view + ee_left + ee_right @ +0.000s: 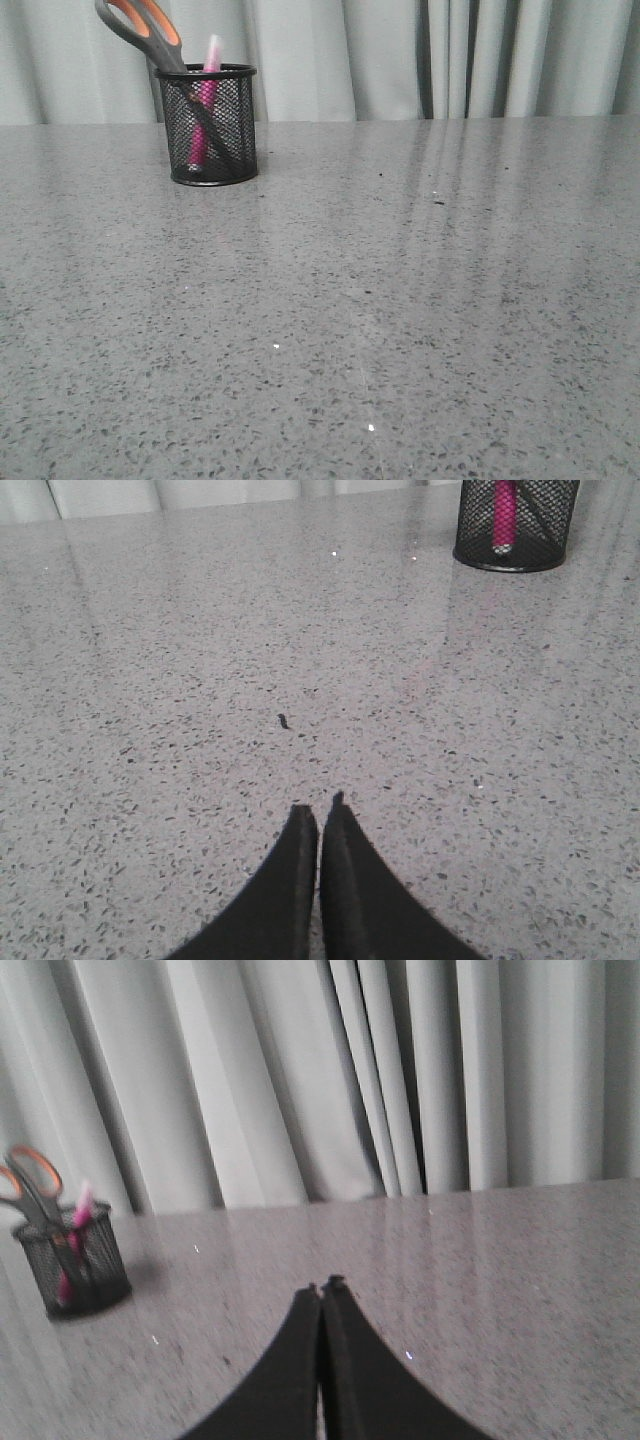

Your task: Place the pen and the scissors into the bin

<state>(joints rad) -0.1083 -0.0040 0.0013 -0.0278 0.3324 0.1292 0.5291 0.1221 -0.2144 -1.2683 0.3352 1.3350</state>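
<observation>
The black mesh bin [209,125] stands upright at the far left of the table. Inside it the pink pen [207,95] stands with its pale cap above the rim. The scissors [143,30] lean in the bin blades down, their grey and orange handles sticking out up-left. The left wrist view shows the bin [516,525] with the pen [504,515] far from my left gripper [319,805], which is shut on nothing. The right wrist view shows the bin [75,1260], scissors [28,1182] and pen [80,1208] off to one side of my right gripper [322,1285], shut and empty.
A grey speckled table [400,300] runs to pale curtains [400,55] at the back. Small dark specks [438,203] lie on the surface at the right, and a dark crumb [282,720] lies ahead of the left gripper.
</observation>
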